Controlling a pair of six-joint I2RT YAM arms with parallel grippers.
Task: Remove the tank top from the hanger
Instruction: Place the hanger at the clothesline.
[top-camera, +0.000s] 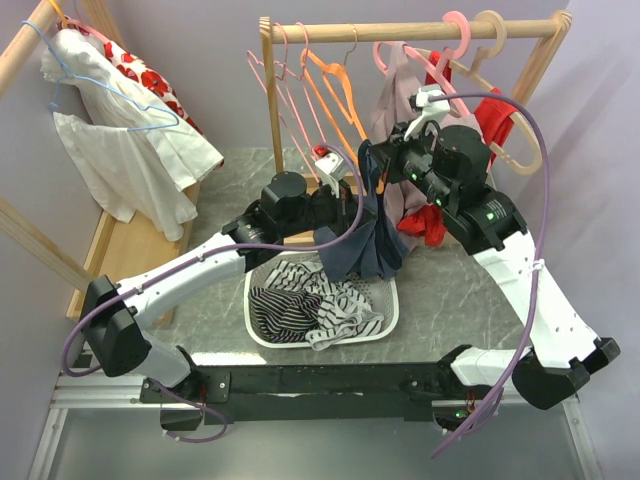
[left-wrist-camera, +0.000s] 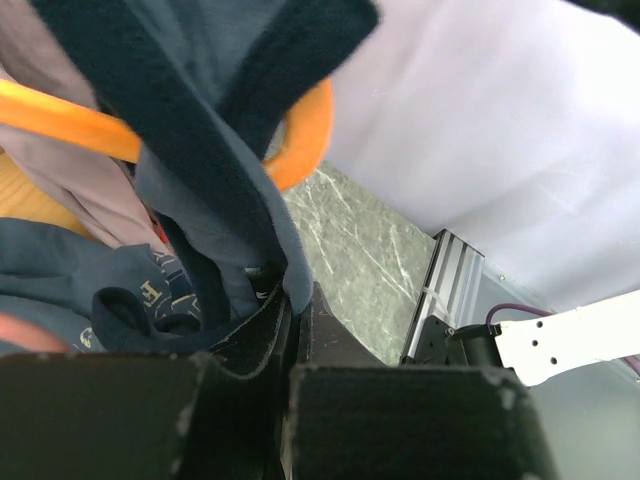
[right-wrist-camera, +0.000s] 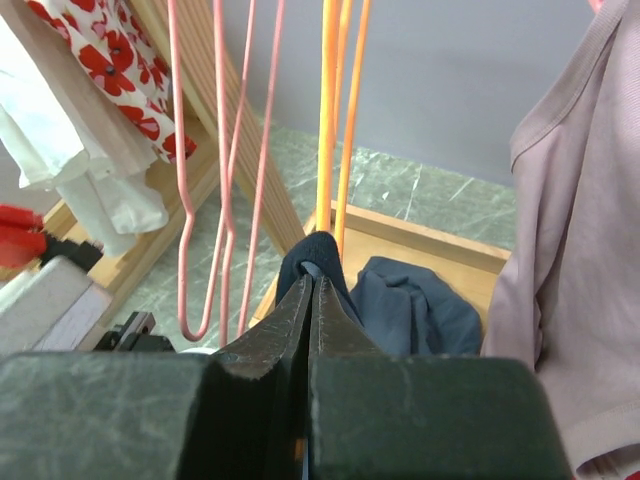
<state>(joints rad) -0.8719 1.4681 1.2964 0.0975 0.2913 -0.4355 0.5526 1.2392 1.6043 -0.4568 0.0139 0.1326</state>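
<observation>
Pinching the navy tank top from two sides: the left end effector is clamping shut on a fold of the fabric just below the orange hanger, and the right end effector is squeezing another navy edge, jaws nearly touching. A strap is apparently looping over the hanger arm, though folds are hiding part of it. The garment is hanging between both end effectors, drooping over the far rim of the white basket that is sitting on the table and holding striped clothes. Pink hangers are dangling left of the orange one.
</observation>
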